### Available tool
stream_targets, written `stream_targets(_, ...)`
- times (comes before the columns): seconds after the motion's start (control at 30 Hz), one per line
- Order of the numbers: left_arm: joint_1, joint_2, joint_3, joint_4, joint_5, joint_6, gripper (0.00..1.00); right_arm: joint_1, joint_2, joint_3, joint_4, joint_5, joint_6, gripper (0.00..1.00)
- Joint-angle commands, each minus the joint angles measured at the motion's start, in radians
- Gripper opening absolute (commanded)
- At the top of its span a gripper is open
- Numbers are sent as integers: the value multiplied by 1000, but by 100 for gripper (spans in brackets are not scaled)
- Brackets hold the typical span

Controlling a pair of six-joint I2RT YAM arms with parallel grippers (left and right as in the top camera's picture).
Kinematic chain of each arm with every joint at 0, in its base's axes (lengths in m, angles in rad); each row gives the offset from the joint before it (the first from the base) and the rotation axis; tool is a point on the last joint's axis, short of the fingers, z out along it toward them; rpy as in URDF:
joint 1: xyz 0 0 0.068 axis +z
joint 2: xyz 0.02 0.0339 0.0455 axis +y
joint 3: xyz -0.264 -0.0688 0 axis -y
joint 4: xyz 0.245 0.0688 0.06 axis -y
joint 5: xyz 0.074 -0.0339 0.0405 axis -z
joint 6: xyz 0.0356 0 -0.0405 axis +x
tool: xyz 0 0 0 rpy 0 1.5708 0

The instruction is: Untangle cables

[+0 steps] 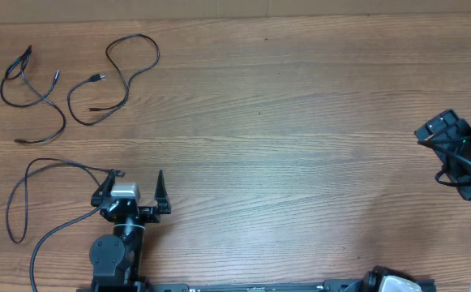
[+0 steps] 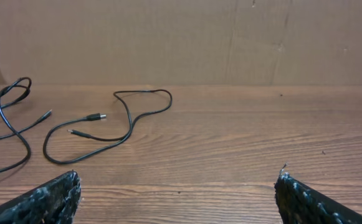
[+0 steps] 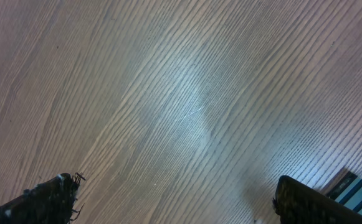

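Three thin black cables lie apart on the left of the wooden table. One cable curls at the far left back, also in the left wrist view. A second cable loops just right of it. The third cable makes a loop at the front left, one end close beside the left finger of my left gripper. That gripper is open and empty, pointing toward the back cables. My right gripper sits at the far right edge, open over bare wood, far from every cable.
The left arm's base stands at the front edge, with a black wire running past it on the left. The right arm's base is at the front right. A cardboard wall closes off the back.
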Motion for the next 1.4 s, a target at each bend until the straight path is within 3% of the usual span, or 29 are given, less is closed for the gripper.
stream_targets(0.0,7,-10,-12,7,5,18,99,-4,-2,17,2,10,-5,100)
stream_targets(1.37,7,-9,-12,10,0,18,99,13,-24,5,36,10,-5,100)
